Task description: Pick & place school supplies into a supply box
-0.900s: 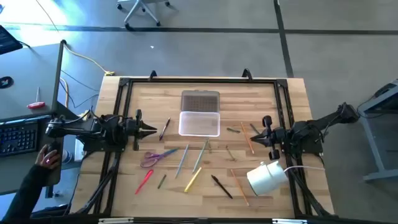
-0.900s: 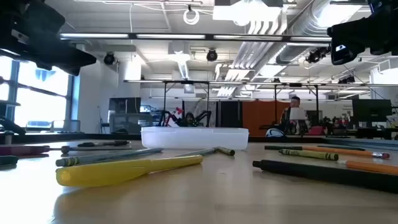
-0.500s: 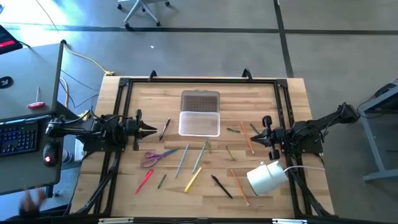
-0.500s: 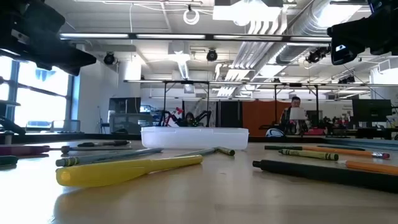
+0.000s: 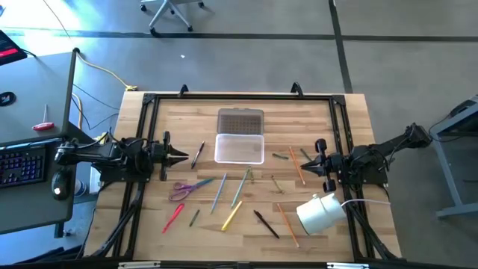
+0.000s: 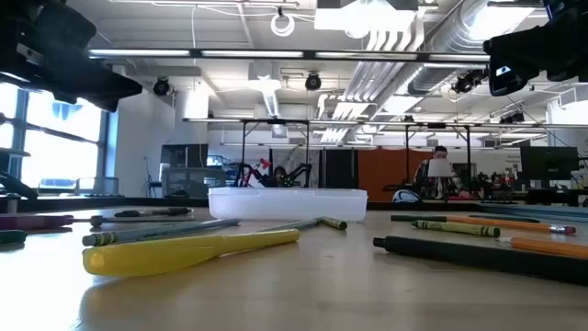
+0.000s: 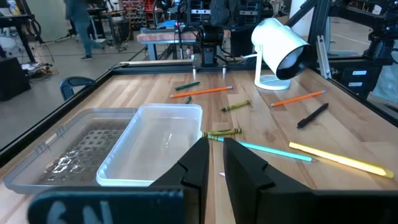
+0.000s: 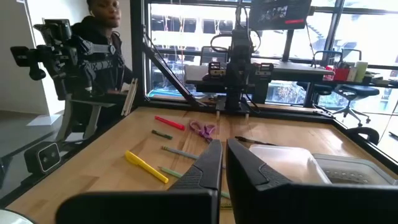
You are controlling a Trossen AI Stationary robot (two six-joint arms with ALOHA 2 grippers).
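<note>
Idling unchanged over the wooden counter [image 5: 314,119], left hand [image 5: 181,155] barely parted, right hand [image 5: 306,164] clenched, both empty; clear plastic rectangular supply box [image 5: 239,148] awaiting scattered coloured pens [image 5: 231,215].

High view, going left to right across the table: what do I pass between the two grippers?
left gripper → purple-handled scissors → supply box → orange pencil → right gripper

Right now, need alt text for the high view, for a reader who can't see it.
Overhead: a wooden table with an open clear supply box near its far middle and pens, pencils, markers and purple scissors scattered loose in front of it. The left pincer and right pincer wait at opposite sides, holding nothing.
</note>
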